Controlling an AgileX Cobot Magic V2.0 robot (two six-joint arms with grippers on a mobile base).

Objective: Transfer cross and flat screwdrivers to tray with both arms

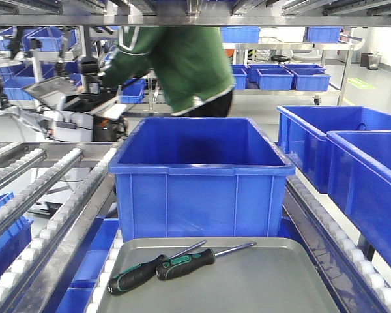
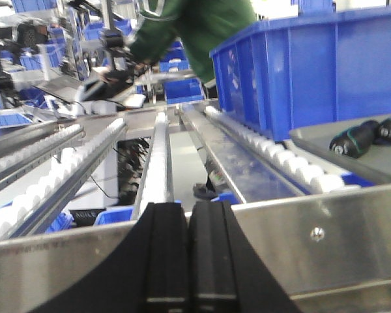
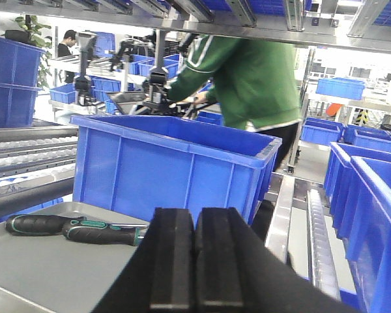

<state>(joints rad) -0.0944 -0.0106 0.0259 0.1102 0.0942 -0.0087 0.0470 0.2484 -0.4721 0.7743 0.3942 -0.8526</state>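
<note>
Both sets of jaws are pressed together with nothing between them.

Front view: neither arm shows. The two screwdrivers lie side by side on the grey tray (image 1: 274,280), at its far left part, handles toward the near left and shafts pointing to the far right. The left screwdriver (image 1: 138,274) and the right screwdriver (image 1: 186,264) touch or nearly touch at the handles. A blue bin (image 1: 202,176) stands just beyond the tray. Judging by this, the transfer looks done; only parking the arms may remain.

Left wrist view: the left gripper (image 2: 189,261) has its fingers flat against each other and holds nothing. It hangs near the steel rail, well left of the tray, and looks far along the roller tracks. The handle ends show on the tray at right.

Right wrist view: the right gripper (image 3: 195,261) is likewise closed and empty, set level, near the tray's right side. Both screwdrivers lie to its left on the tray, well apart from it.
</note>
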